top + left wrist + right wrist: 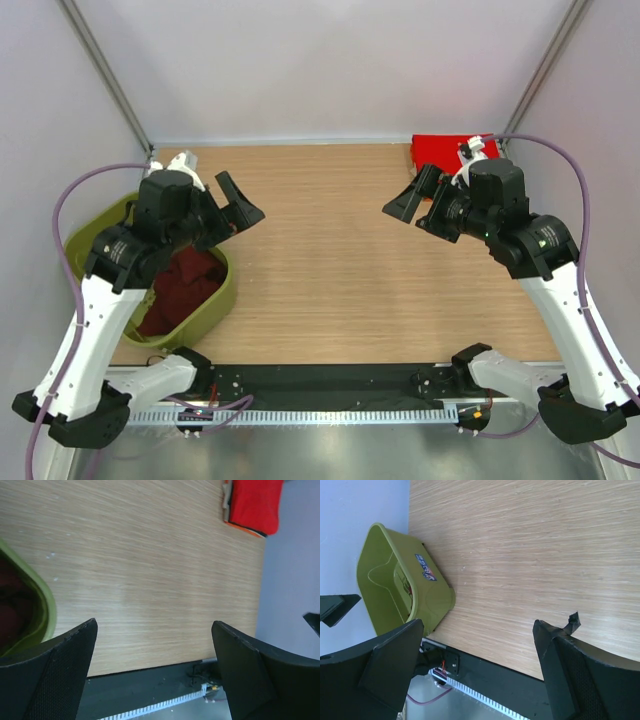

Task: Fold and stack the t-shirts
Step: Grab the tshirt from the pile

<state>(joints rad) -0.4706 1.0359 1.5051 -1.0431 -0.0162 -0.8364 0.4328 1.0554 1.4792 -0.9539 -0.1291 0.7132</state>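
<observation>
At the near left, the basket [224, 300] sits on the table [330, 270] with a maroon shirt [188, 285] bunched inside it, unfolded. The left arm reaches over the basket. The left gripper [155, 625] hangs above bare wood just past the basket, its jaws spread wide with nothing between them. Across the table, the right gripper [479, 624] faces it from the right side, well apart from it, jaws also spread wide and empty. A scrap of black tape sticks up from 1 of its fingers [580, 670]. In the far right corner lies a red shirt [438, 150], folded into a rectangle, with a thin orange edge showing under it. The right arm's wrist partly hides it from above.
</observation>
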